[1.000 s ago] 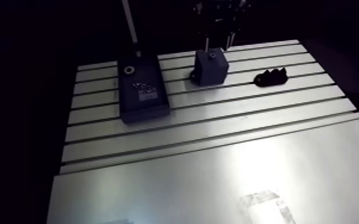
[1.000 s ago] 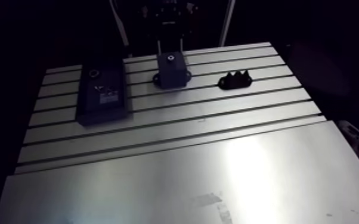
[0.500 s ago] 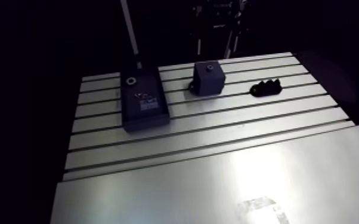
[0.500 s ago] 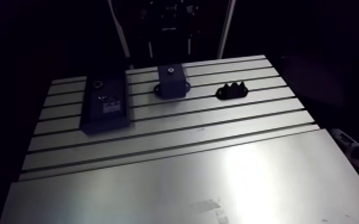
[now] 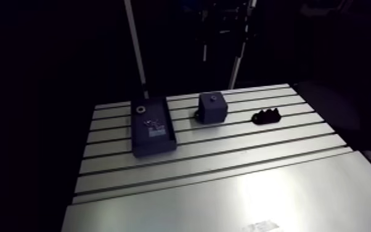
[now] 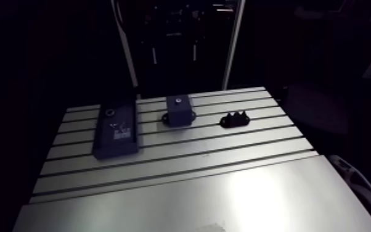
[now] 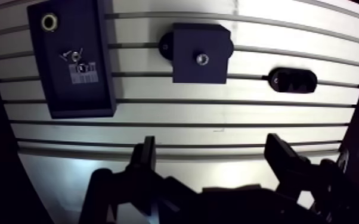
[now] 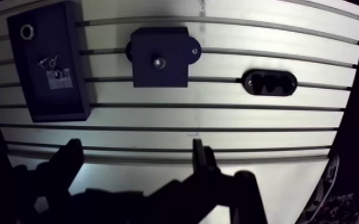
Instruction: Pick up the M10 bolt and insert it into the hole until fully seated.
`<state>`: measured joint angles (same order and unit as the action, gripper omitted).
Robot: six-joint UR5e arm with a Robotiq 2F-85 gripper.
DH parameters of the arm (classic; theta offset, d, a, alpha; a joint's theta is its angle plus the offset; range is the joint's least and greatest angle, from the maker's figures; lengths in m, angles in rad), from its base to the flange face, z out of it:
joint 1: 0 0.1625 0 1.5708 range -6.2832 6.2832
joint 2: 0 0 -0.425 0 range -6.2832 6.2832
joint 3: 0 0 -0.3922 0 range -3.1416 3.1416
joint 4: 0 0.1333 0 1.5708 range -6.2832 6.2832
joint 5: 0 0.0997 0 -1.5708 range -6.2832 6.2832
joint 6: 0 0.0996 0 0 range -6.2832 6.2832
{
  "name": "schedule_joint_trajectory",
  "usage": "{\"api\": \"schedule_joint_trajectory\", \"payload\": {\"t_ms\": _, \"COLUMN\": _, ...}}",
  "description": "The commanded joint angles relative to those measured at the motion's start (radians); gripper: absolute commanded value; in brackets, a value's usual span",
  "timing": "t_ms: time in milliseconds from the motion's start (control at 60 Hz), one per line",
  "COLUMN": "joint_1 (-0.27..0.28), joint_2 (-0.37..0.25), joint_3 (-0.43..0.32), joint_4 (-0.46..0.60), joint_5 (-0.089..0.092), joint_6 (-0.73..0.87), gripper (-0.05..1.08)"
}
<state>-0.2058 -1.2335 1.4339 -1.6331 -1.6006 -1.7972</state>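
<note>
Beneath wrist, I read gripper (image 7: 212,144) spread wide, nothing held; glint in square block (image 7: 188,43) hole (image 7: 202,58) too small to identify.

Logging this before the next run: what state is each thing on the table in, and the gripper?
Gripper: jaws open, nothing between them.
Square block: on the table, shiny spot at its top centre; bolt or hole, cannot tell.
Shallow dark tray: lying flat, a loose metal ring at one end.
Small black holder: lying apart from the block.
</note>
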Motion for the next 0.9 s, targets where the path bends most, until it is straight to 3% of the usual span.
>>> {"api": "schedule_joint_trajectory", "payload": {"t_ms": 17, "joint_1": 0.019, "joint_2": -0.165, "joint_3": -0.007, "joint_4": 0.054, "joint_5": 0.003, "joint_6": -0.003, "gripper": 0.01}}
{"api": "schedule_joint_trajectory", "payload": {"t_ms": 200, "joint_1": 0.023, "joint_2": -0.189, "joint_3": 0.011, "joint_4": 0.058, "joint_5": 0.006, "joint_6": 0.01, "gripper": 0.01}}
{"api": "schedule_joint_trajectory", "payload": {"t_ms": 500, "joint_1": 0.078, "joint_2": -0.207, "joint_3": 0.009, "joint_4": 0.061, "joint_5": 0.009, "joint_6": 0.043, "gripper": 0.01}}
{"api": "schedule_joint_trajectory", "payload": {"t_ms": 900, "joint_1": 0.089, "joint_2": -0.212, "joint_3": 0.024, "joint_4": 0.077, "joint_5": 0.008, "joint_6": 0.046, "gripper": 0.01}}
